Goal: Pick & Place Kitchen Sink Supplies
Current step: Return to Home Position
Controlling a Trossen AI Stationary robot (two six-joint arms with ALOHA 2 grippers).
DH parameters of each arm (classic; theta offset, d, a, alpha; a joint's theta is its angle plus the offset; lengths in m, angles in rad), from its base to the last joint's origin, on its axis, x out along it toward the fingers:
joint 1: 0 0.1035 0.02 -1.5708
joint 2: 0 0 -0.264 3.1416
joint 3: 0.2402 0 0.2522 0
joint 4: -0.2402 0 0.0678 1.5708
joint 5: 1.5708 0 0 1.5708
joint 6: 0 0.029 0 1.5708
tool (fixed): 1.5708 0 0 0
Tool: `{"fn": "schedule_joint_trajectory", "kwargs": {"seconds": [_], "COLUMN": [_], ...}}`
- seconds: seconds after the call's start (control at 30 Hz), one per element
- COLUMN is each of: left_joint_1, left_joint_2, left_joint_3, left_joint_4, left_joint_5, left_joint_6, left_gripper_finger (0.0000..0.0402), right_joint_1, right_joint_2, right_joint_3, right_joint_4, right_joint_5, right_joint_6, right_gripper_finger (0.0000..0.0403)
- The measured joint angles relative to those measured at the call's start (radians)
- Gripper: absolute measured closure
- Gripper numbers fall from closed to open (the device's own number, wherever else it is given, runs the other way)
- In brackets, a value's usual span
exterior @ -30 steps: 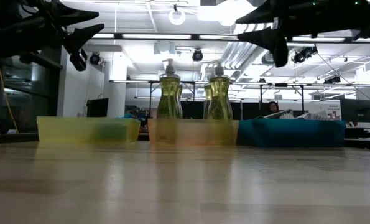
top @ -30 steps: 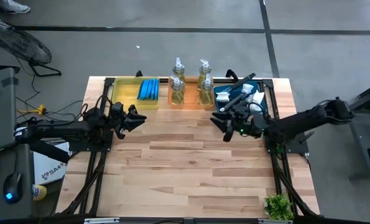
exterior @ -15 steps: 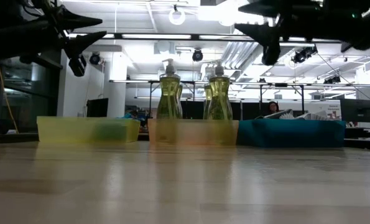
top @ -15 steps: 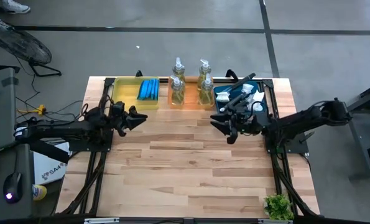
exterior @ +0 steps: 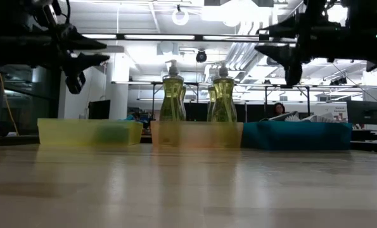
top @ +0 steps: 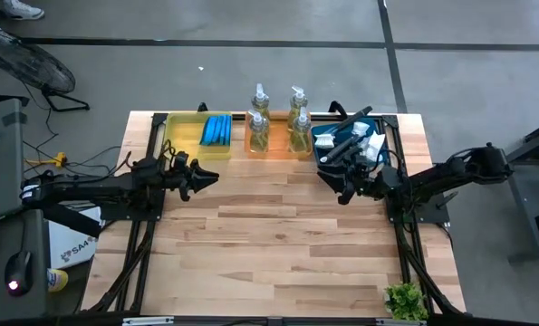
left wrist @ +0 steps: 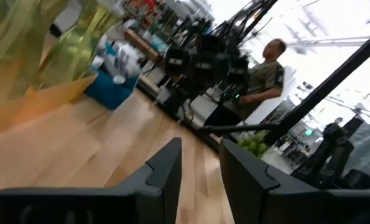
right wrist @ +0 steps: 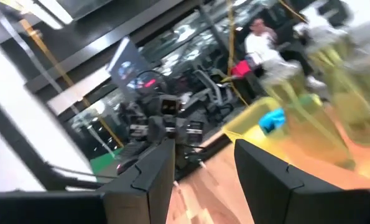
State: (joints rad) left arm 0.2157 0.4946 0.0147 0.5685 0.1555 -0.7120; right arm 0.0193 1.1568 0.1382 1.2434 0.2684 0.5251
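Note:
Several blue sponges lie in the yellow tray at the far edge. Several clear pump bottles of yellowish soap stand upright in the orange tray beside it. Dark-handled dish brushes with white heads lie in the blue tray. My left gripper hovers open and empty above the table, near side of the yellow tray; its own wrist view shows the gap between its fingers. My right gripper hovers open and empty just near side of the blue tray, as its wrist view shows.
A small green plant stands at the table's near right corner. The wooden tabletop stretches from the trays to the near edge. A seated person shows in the room beyond the table.
My right gripper has drawn back toward the table's right edge, closer to the blue tray, and has turned somewhat. My left gripper has gone a little toward the table's right edge and come down slightly. Both stay open and empty. The supplies have not moved.

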Motion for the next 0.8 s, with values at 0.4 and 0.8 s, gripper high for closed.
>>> {"fn": "schedule_joint_trajectory", "kwargs": {"seconds": [0.4,0.8], "left_joint_1": [-0.033,-0.231], "left_joint_2": [-0.003,-0.197], "left_joint_3": [0.0,0.0], "left_joint_4": [-0.197,-0.473], "left_joint_5": [-0.023,-0.056], "left_joint_6": [0.0,0.0], "left_gripper_finger": [0.0296,0.0296], "right_joint_1": [0.0,0.0], "right_joint_2": [0.0,0.0], "right_joint_3": [-0.077,-0.077], "right_joint_4": [-0.039,-0.053], "right_joint_5": [0.084,0.084], "right_joint_6": [-0.108,-0.192], "right_gripper_finger": [0.0242,0.0242]}}
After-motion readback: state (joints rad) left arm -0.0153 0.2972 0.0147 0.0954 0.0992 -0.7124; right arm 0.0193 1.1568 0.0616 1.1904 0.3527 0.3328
